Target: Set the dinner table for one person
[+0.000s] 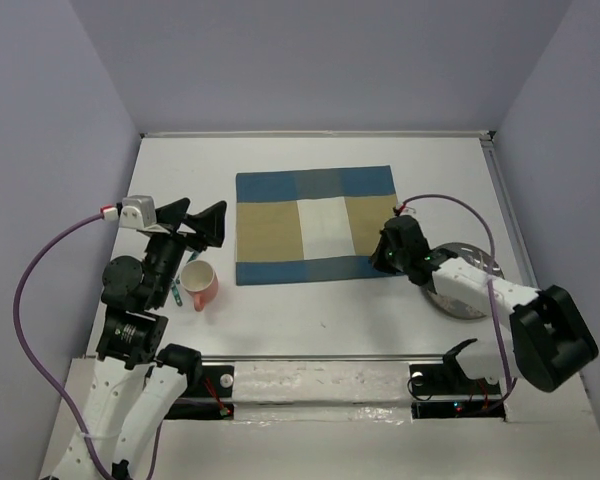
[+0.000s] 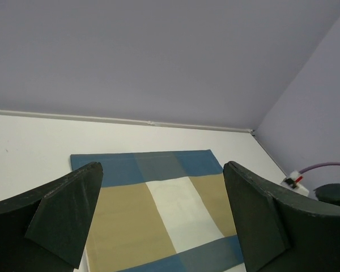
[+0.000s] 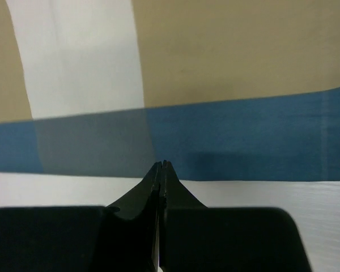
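The dinner table (image 1: 185,170) is a white tabletop with a metal rail. A blue, tan and white checked placemat (image 1: 315,225) lies flat at its middle. My left gripper (image 1: 206,224) is open and empty, raised just left of the placemat, which shows between its fingers in the left wrist view (image 2: 158,209). A pink cup (image 1: 201,284) stands upright below it. My right gripper (image 1: 387,257) is shut, with its tips (image 3: 162,165) low over the placemat's near blue border (image 3: 243,136) by the near right corner. Nothing shows between its jaws.
A teal utensil (image 1: 177,291) lies left of the cup, partly under the left arm. A grey metal plate (image 1: 472,283) sits at the right, partly covered by the right arm. Purple walls enclose the table on three sides.
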Motion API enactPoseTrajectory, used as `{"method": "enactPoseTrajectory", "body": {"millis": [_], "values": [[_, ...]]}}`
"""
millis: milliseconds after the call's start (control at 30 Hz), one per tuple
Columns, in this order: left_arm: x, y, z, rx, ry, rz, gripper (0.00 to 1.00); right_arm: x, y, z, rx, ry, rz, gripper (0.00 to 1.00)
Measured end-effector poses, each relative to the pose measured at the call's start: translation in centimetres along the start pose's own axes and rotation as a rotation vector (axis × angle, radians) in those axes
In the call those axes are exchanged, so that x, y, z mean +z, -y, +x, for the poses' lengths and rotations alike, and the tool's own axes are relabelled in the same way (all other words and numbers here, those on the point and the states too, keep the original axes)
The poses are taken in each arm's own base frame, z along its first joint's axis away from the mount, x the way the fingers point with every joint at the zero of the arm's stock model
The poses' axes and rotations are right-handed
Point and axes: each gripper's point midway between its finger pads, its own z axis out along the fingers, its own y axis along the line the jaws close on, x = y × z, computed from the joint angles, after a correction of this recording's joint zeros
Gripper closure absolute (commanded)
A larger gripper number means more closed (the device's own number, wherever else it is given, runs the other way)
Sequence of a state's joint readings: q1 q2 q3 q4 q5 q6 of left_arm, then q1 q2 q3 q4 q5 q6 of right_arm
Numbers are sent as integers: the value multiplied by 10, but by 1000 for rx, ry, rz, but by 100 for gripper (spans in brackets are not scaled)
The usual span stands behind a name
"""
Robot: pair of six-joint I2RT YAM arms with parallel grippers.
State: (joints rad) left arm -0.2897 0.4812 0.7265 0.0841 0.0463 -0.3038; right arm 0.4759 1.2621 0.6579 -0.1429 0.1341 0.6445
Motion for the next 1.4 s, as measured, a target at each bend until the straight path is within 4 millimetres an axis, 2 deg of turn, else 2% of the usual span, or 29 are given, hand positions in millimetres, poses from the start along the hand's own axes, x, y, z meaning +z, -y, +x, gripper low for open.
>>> {"method": "enactPoseTrajectory", "body": {"millis": [100,267,567,767,867,900,933,1000,1067,1100,1167,1200,1267,1333,1400], "values": [[-2,0,-2,10,8,-1,1,14,-8,31,-86,-89,12,100],[-4,-1,-6,19,23,-8,1,32,1,57,-128,-154,72,100],[-5,-4,-6,33,23,-18,1,38,-30,71,-160,-132,5,100],[-6,-4,-6,33,23,-19,1,30,-24,68,-156,-124,38,100],[-6,-4,-5,33,21,-20,1,21,-20,59,-157,-96,61,70],[-6,-4,-6,33,21,-19,1,16,-19,54,-158,-80,71,46],[-6,-3,-6,33,22,-18,1,12,-18,50,-158,-66,75,36],[-7,-3,-6,33,24,-17,1,-2,-20,36,-153,-26,68,24],[-7,-2,-6,31,25,-12,1,-19,-24,16,-126,30,41,24],[-7,-1,-6,31,24,-10,1,-31,-26,-2,-84,79,16,25],[-8,1,-6,29,24,-2,1,-51,-15,-35,15,180,11,26],[-10,3,-7,28,24,4,1,-65,-2,-58,100,267,9,27],[-12,6,-8,28,29,17,1,-92,40,-89,253,420,64,26],[-16,11,-11,25,38,35,1,-116,86,-102,379,548,167,25],[-19,16,-13,22,45,58,1,-136,125,-100,468,630,287,26]]}}
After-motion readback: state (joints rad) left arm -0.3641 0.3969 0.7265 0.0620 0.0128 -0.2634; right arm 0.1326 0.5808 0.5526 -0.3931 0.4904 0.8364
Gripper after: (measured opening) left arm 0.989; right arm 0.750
